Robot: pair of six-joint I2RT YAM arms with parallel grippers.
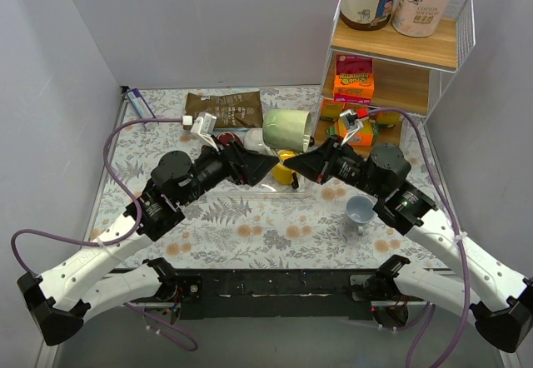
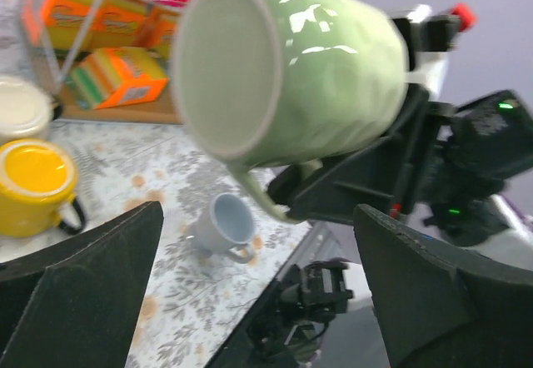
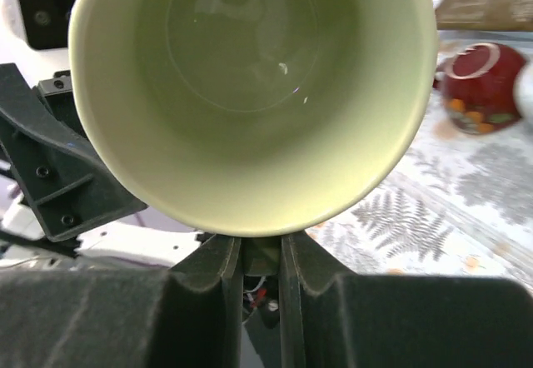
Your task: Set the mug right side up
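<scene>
The left hand (image 1: 260, 165) stands wide open, its fingers (image 2: 83, 285) spread on either side of the green mug (image 1: 287, 128) without touching it. The mug hangs above the desk (image 1: 250, 218) on its side, base toward the left arm, mouth toward the right arm. The right hand (image 3: 261, 256) is narrow, pinching the mug's handle at its underside. Further right, a small grey-blue cup (image 1: 360, 211) sits upright on the desk.

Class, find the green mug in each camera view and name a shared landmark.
Top: green mug just above centre, lying sideways.
Left wrist: mug upper middle, base toward camera.
Right wrist: mug fills the top, mouth toward camera.
Landmark: small blue cup, in top and left-wrist views only.
</scene>
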